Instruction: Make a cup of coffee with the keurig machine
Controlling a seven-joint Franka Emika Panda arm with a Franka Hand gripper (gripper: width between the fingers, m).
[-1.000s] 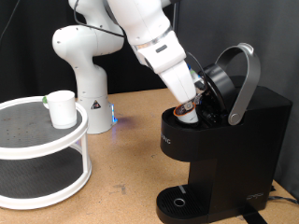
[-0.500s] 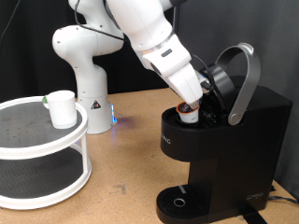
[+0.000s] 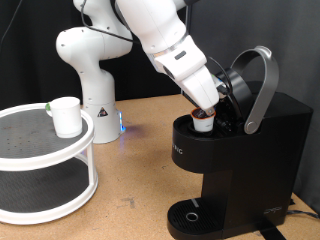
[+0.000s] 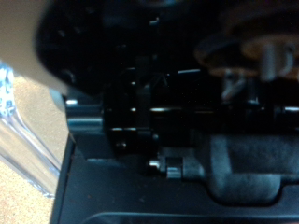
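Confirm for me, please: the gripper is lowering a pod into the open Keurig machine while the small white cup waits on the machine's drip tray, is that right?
Not quite. The white cup stands on the top tier of the round white shelf at the exterior view's left, not on the drip tray. The rest holds: the gripper is at the open brew chamber of the Keurig machine with a pod.

I was working in a robotics lab: the base of my own white robot arm stood at ten o'clock on the wooden tabletop, black curtain behind.
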